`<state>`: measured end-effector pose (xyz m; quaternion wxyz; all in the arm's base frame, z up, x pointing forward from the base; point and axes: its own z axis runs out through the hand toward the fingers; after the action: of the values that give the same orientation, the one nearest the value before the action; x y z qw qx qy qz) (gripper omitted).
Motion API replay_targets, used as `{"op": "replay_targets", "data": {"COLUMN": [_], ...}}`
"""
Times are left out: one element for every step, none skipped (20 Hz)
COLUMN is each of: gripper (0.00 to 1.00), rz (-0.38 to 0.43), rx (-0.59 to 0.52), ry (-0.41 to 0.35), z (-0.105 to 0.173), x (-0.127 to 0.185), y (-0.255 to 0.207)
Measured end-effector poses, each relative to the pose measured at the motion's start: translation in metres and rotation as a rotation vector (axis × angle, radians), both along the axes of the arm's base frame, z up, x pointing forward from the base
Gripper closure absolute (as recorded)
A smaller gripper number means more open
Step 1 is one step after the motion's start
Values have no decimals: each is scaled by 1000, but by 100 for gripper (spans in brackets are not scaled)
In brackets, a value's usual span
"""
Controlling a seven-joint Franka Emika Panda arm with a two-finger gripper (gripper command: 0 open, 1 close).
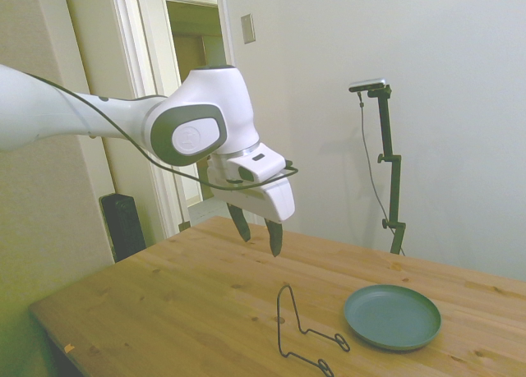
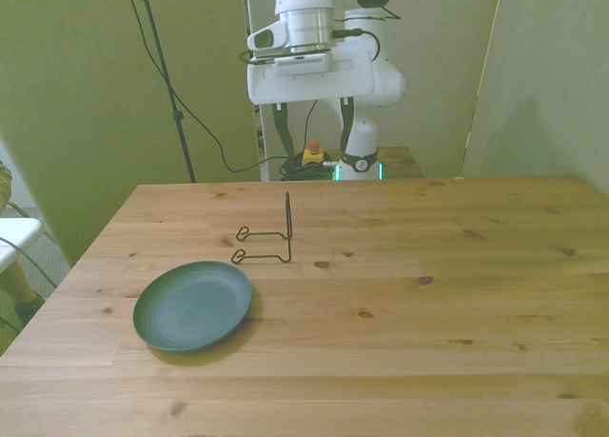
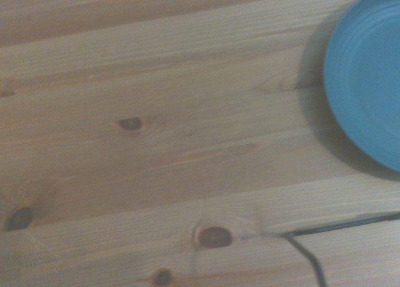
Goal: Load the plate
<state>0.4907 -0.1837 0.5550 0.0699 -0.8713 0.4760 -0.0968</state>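
On wooden table (image 2: 400, 266): teal plate (image 2: 192, 306) flat at front view's 8 o'clock, empty, just beside black wire stand (image 2: 268, 237) at its 2 o'clock. Gripper (image 1: 256, 231) high above boards, jaws apart, holding nothing. Pale walls, doorway (image 1: 191, 57) behind arm.

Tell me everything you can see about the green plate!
The plate is round, plain and dull teal-green, with a shallow raised rim and faint rings inside. It looks matte and has nothing on it. It lies flat on the wooden table, near the black wire stand but not touching it. Nothing holds it; the claw hangs open above the table.
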Motion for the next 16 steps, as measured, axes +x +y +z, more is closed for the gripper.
{"op": "replay_targets", "data": {"gripper": [0, 0, 0, 0, 0, 0, 0, 0, 0, 0, 0, 0, 0, 0, 0, 0], "rz": [-9, -19, -29, -35, -41, -45, -47, -47, -45, -38, -38, -39, -40, -45, -52, -62], "rx": [-2, -5, -9, -12, -14, -14, -13, -12, -13, -16, -16, -16, -16, -16, -16, -17], "ry": [-1, -3, -3, -3, 0, 5, 12, 18, 22, 7, 7, 8, 8, 9, 11, 14], "z": [2, 4, 4, 4, 2, -1, -5, -9, -11, -3, -3, -3, -1, 1, 4, 8], "x": [1, 2, 3, 4, 6, 10, 14, 17, 19, 16, 16, 16, 16, 16, 17, 19], "y": [-8, -17, -25, -33, -39, -44, -46, -48, -48, -46, -46, -46, -47, -50, -56, -63]}}
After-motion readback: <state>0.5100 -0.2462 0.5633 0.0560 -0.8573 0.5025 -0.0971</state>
